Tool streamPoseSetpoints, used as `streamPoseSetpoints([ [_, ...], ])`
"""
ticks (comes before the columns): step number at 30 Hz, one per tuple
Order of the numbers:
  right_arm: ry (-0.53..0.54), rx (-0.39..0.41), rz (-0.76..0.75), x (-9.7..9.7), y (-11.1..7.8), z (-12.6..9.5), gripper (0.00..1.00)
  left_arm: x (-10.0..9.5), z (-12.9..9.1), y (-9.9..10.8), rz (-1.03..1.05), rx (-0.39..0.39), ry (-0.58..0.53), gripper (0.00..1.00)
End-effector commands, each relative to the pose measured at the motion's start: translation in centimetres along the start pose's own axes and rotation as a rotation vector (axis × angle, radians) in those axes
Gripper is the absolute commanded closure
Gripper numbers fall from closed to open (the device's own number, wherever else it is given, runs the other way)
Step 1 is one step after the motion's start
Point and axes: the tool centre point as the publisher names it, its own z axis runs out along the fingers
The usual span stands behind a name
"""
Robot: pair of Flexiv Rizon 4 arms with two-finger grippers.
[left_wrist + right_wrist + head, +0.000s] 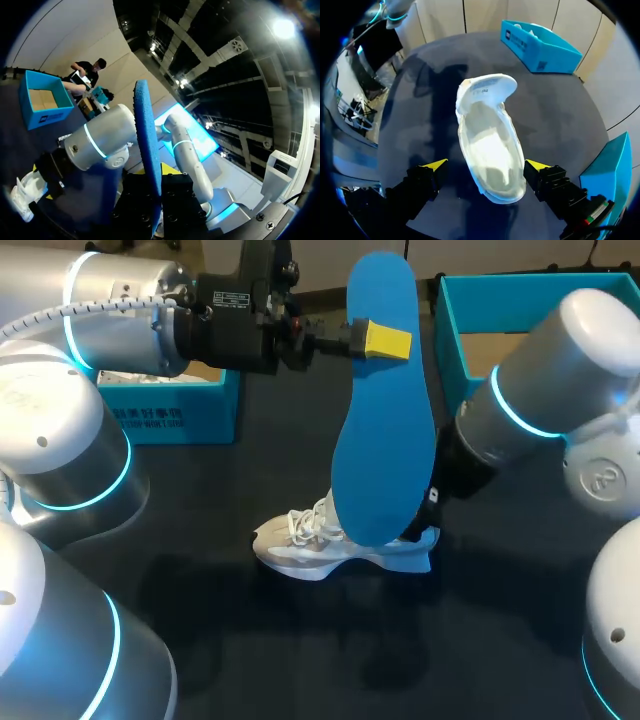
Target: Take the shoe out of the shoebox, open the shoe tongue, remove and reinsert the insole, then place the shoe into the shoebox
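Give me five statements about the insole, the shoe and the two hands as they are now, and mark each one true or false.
1. The left hand grips the blue insole. True.
2. The insole lies inside the shoe. False: it is held up in the air, out of the shoe.
3. The shoe sits in a box. False: it stands on the dark table.
4. The right hand is open, with one finger on each side of the shoe. True.
5. The tongue is folded out, so the inside of the shoe is open to view. True.
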Motion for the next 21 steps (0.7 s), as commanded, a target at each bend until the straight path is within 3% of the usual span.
streamPoseSetpoints([
  [1, 0.001, 0.17, -0.003, 0.13, 0.7, -0.29, 0.0, -0.05, 0.04, 0.16, 0.0, 0.003, 0.001, 1.0],
  [7, -0.02, 0.232, -0.013, 0.22, 0.6, -0.29, 0.0, -0.05, 0.04, 0.16, 0.0, 0.003, 0.001, 1.0],
  [21, -0.008, 0.236, -0.022, -0.14, -0.05, -0.24, 0.0, -0.05, 0.04, 0.16, 0.0, 0.003, 0.001, 1.0],
])
